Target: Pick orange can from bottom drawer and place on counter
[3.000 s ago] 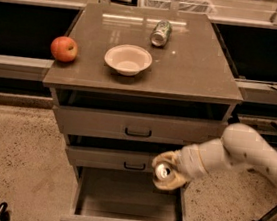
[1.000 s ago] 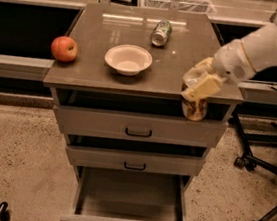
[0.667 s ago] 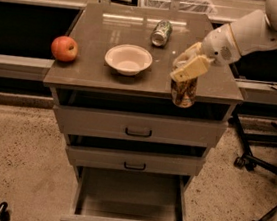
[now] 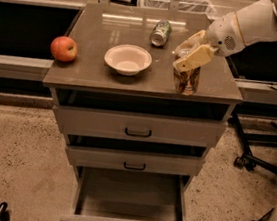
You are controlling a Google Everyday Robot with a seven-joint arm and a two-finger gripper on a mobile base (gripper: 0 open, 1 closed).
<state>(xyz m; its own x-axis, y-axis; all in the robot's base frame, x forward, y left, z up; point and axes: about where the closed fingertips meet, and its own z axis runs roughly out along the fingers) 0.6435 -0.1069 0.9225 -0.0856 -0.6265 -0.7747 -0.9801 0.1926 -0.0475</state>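
Orange can (image 4: 185, 81) stands upright at the front right of the counter (image 4: 95, 31), near the edge and seemingly touching down. The gripper (image 4: 189, 62) reaches in from above and to the right, its fingers closed around the can's top. Your risk is a tumble: release it tilted or not fully seated and it could tip over the front edge toward the open bottom drawer (image 4: 130, 197). The bowl (image 4: 127, 59) sits well apart.

Dim warm light, glare on counter (image 4: 94, 36), claw (image 4: 189, 60) gripping orange can (image 4: 185, 81) at right front
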